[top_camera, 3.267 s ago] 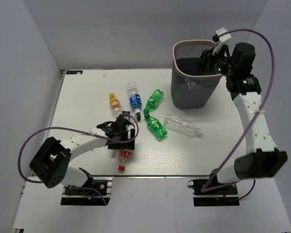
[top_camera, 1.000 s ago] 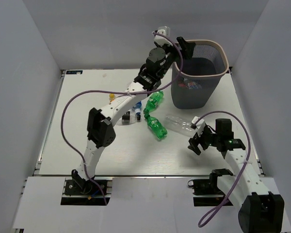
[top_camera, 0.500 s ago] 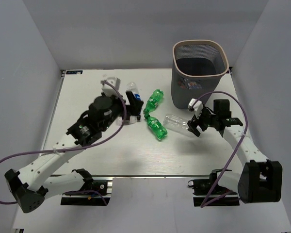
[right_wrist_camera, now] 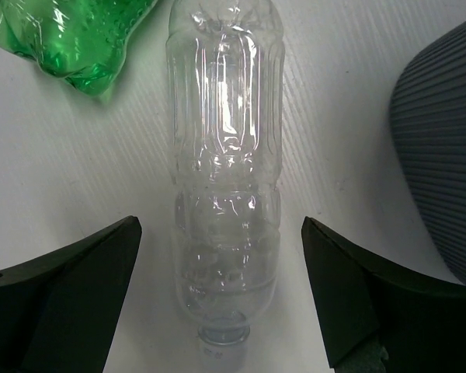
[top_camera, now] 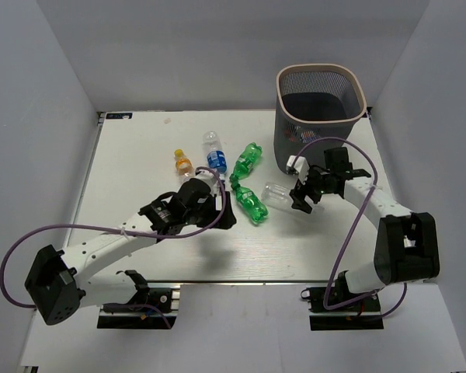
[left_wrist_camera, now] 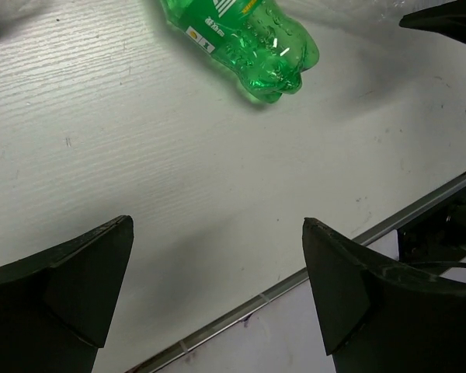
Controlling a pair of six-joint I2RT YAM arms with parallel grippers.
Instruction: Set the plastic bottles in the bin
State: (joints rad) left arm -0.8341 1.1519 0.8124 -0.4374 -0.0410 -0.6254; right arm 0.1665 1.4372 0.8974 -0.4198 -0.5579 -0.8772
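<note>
The clear ribbed plastic bottle (right_wrist_camera: 225, 155) lies on the white table (right_wrist_camera: 70, 163) near the dark grey mesh bin (right_wrist_camera: 443, 148), lengthwise between the spread fingers of the right gripper (right_wrist_camera: 219, 229) (neck toward the wrist), untouched.

Green bottle (top_camera: 251, 203), grey mesh bin (top_camera: 312, 149)

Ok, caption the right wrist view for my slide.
Right claw, open, straddles a clear bottle lying on the table, with a green bottle on one side and the bin on the other.
</note>
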